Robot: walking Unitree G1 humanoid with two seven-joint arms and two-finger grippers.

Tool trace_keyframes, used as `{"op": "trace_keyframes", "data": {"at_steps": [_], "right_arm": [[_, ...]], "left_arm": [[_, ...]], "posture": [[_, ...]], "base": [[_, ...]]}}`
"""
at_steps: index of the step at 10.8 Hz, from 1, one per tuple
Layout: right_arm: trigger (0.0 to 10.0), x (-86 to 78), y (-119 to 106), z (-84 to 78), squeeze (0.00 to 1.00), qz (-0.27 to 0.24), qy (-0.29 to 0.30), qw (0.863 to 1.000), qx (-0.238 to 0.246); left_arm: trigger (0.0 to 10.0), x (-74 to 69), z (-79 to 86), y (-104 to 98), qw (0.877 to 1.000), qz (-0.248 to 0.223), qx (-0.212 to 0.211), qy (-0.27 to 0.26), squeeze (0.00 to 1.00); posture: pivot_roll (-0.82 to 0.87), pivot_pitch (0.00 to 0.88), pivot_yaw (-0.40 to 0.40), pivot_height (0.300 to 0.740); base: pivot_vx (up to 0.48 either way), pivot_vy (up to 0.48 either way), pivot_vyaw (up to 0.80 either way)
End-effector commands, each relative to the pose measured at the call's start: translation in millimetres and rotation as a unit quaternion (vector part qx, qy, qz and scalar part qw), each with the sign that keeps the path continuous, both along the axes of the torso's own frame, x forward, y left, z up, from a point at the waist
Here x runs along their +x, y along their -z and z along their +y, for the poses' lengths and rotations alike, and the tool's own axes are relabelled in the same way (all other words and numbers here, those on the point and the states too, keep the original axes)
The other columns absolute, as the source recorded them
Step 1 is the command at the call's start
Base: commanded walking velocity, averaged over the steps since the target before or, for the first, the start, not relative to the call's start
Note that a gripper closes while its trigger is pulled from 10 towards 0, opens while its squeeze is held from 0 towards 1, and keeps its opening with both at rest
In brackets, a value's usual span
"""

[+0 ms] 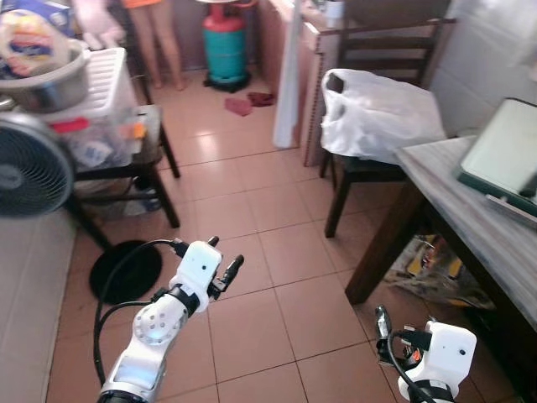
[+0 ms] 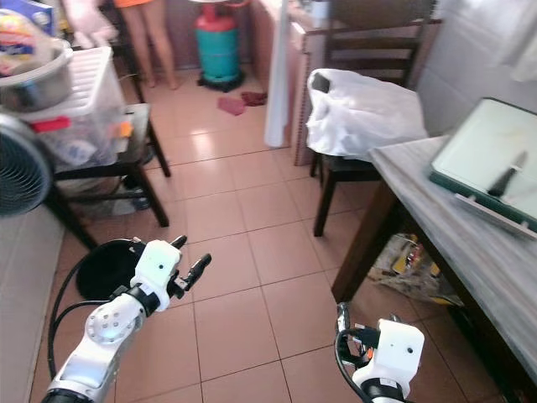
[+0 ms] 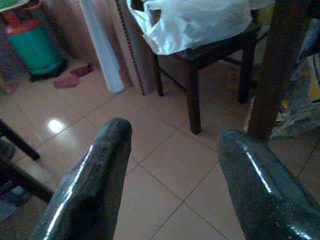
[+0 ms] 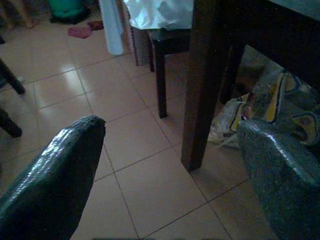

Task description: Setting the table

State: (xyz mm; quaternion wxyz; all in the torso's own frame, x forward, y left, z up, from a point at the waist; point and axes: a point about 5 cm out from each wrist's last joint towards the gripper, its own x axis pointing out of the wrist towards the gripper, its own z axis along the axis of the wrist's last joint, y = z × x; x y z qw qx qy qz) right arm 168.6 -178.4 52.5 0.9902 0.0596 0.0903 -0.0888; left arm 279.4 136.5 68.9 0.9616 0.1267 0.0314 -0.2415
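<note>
Tiled kitchen floor runs up to a wooden table [image 1: 470, 210] at the robot's right. On the table lies a green-rimmed tray [image 2: 491, 159], and a dark-handled utensil [image 2: 507, 179], probably a knife, rests on its pale surface. Judged from these views, the tray is rigid, flat and light; take it by the raised rim at the near edge. The utensil looks thin and slippery; grip its handle. A chair [image 1: 377, 101] carrying a white bag [image 1: 377, 113] stands beside the table. Both grippers are well short of the table. The left gripper [image 1: 225, 267] hovers over the floor, jaws apart, empty. The right gripper [image 4: 170, 150] is low near the table leg [image 4: 205, 85], jaws apart, empty.
</note>
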Motion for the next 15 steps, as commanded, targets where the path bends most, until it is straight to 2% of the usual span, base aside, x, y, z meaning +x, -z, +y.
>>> {"op": "trace_keyframes", "data": {"at_steps": [1,4,6,10,13,14,15], "right_arm": [[10.0,-0.4,-4,-3.1,0.00,-0.004,0.004,1.000,-0.005],[10.0,1.0,-5,-1.2,0.00,-0.006,-0.003,1.000,-0.004],[10.0,4.4,-10,-2.4,0.00,-0.014,-0.018,1.000,-0.016],[10.0,13.8,-15,-10.3,0.00,-0.020,-0.028,0.999,-0.028],[10.0,13.4,-17,-6.5,0.00,-0.021,-0.033,0.999,-0.023],[10.0,11.4,-19,-7.3,0.00,-0.024,-0.036,0.999,-0.027],[10.0,10.2,-20,-9.4,0.00,-0.025,-0.036,0.999,-0.029]], "left_arm": [[10.0,0.8,-1.2,0,1.000,-0.003,0.005,0.000,0.00],[10.0,2.1,1.8,-2,1.000,-0.003,-0.001,-0.025,0.00],[10.0,9.0,-3.3,-8,0.999,-0.013,-0.009,-0.047,0.00],[10.0,10.1,-5.1,-7,0.998,-0.012,-0.008,-0.056,0.00],[10.0,10.9,-3.0,-8,0.998,-0.013,0.000,-0.062,0.00],[10.0,11.7,0.1,-10,0.997,-0.016,0.002,-0.078,0.00],[10.0,11.1,0.1,-9,0.998,-0.012,-0.003,-0.069,0.00]], "posture": [[0.01,0.094,0.026,0.740],[0.02,0.094,0.013,0.740],[0.02,0.098,-0.002,0.740],[0.03,0.098,-0.020,0.740],[0.03,0.102,-0.017,0.740],[0.03,0.104,-0.015,0.740],[0.03,0.103,-0.015,0.740]], "base": [[0.000,0.000,-0.77],[0.000,0.000,-0.77],[0.000,0.000,-0.77],[0.000,0.000,-0.77],[0.000,0.000,-0.77],[0.000,0.000,0.00],[0.000,0.000,0.00]]}}
